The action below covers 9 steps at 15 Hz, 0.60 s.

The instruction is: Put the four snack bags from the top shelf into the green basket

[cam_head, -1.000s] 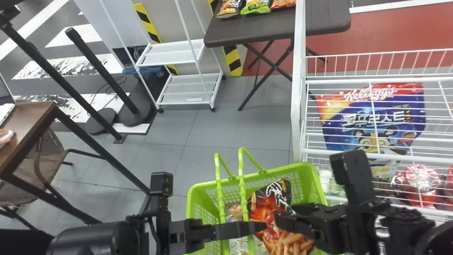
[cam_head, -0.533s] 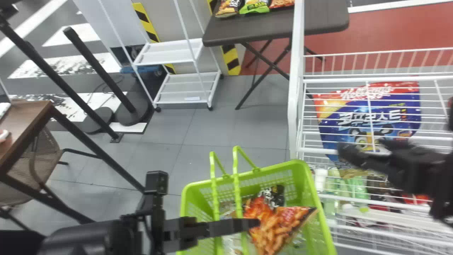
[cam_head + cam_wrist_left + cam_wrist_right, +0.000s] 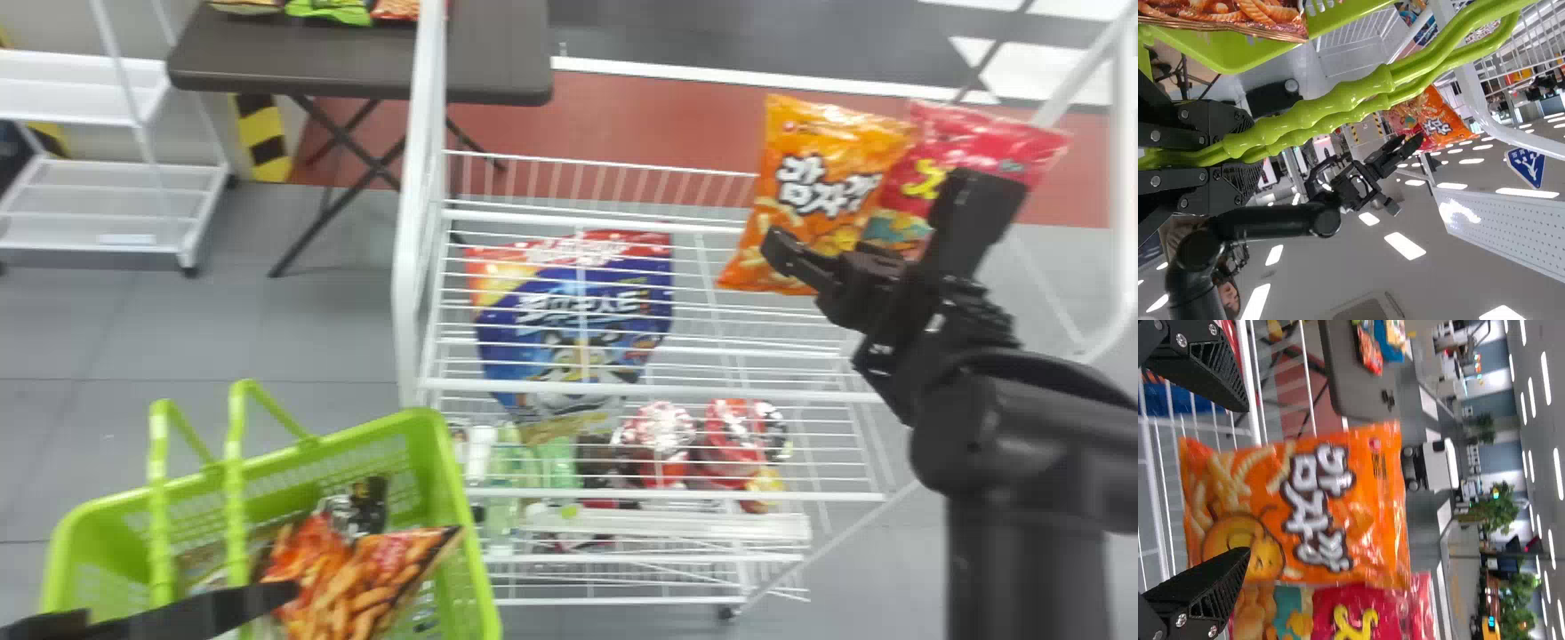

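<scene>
Red bag, right, partly behind orange bag; latter upright lengthwise, front nearward. Right gripper: spread. Left gripper: pinching basket handles.

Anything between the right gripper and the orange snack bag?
Nothing visible. The right gripper is open, facing the orange snack bag. The red snack bag is right beside it, partly behind, so it might catch a finger, but isn't in between.

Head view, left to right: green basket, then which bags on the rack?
Green basket → blue cereal bag behind the wires → orange snack bag → red snack bag, partly behind the orange one.
</scene>
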Available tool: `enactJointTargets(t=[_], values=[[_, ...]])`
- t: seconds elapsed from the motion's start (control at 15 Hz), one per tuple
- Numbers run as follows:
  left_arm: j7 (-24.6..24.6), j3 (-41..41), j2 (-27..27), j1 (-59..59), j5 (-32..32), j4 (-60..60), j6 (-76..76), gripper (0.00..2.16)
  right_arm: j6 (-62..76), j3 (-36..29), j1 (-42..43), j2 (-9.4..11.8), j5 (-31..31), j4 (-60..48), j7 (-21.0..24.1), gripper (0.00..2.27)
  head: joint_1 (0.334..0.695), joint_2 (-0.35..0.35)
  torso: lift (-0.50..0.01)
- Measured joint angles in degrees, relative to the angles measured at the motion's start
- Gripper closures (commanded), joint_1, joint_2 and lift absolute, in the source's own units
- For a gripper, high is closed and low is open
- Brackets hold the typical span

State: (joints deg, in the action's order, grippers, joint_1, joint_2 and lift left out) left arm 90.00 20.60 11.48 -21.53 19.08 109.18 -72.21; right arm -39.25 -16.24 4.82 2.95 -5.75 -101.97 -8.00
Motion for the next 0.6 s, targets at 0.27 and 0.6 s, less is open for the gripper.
enactJointTargets(t=[0.27, 0.6], values=[[0.0, 0.1, -0.3, 0.0, 0.0, -0.3, 0.0, 2.15, 9.7, -0.3, 7.6, 0.5, 4.4, 14.2, -0.7, 0.07, 0.695, -0.253, 0.000], [0.0, 0.1, -0.3, 0.0, 0.0, -1.0, 0.5, 2.15, 5.0, 1.9, 13.7, 1.0, 8.7, 22.6, -4.6, 1.62, 0.695, -0.217, 0.000]])
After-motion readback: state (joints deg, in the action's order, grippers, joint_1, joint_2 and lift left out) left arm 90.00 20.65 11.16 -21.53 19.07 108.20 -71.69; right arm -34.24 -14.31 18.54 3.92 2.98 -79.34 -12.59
